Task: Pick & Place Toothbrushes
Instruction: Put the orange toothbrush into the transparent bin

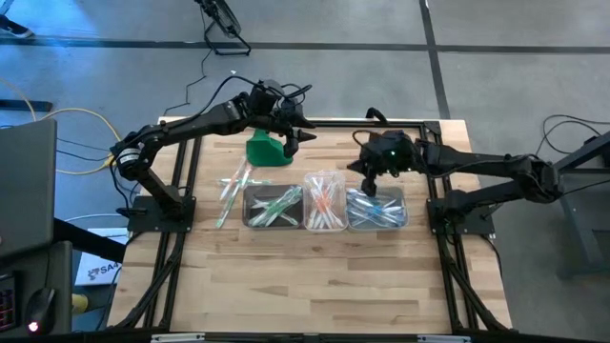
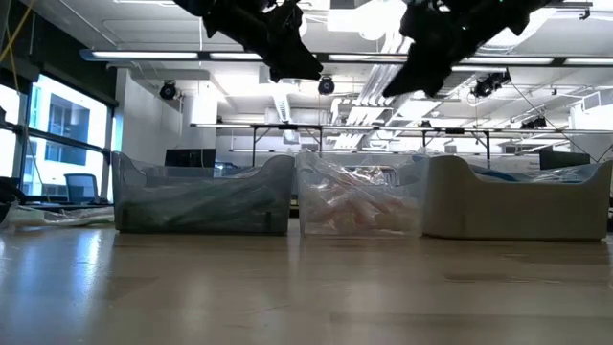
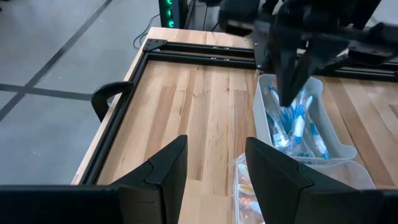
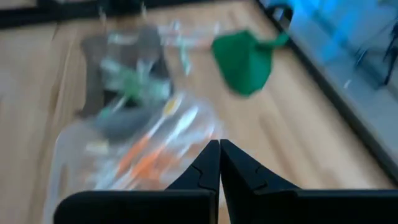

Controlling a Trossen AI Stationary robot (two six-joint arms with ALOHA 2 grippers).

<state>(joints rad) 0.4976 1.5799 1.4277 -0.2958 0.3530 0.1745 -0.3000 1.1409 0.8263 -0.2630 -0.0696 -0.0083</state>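
1. Toothbrushes (image 1: 232, 190) still loose on the table lie at the left, just beside the left-hand tub (image 1: 273, 207), which holds green ones. Some of their long axes run roughly from the table's far edge toward the near edge, slightly slanted, but one lies across it.
2. Behind them, toward the far edge, sits the green lump (image 1: 267, 151). The left gripper (image 1: 292, 141) hangs over it, fingers partly open and nothing between them. The loose toothbrushes lie nearer the table's front and further left than that claw, near but apart.
3. The middle tub (image 1: 325, 202) holds orange-pink toothbrushes; the right tub (image 1: 378, 209) holds blue ones.
4. Over the right tub's far end hangs the right gripper (image 1: 370, 184), fingers pressed together and empty as far as its wrist view shows.
5. Judgement: the left arm is plainly nearer the loose toothbrushes, so the next pick suits it; its fingers should straddle a stick across its length.
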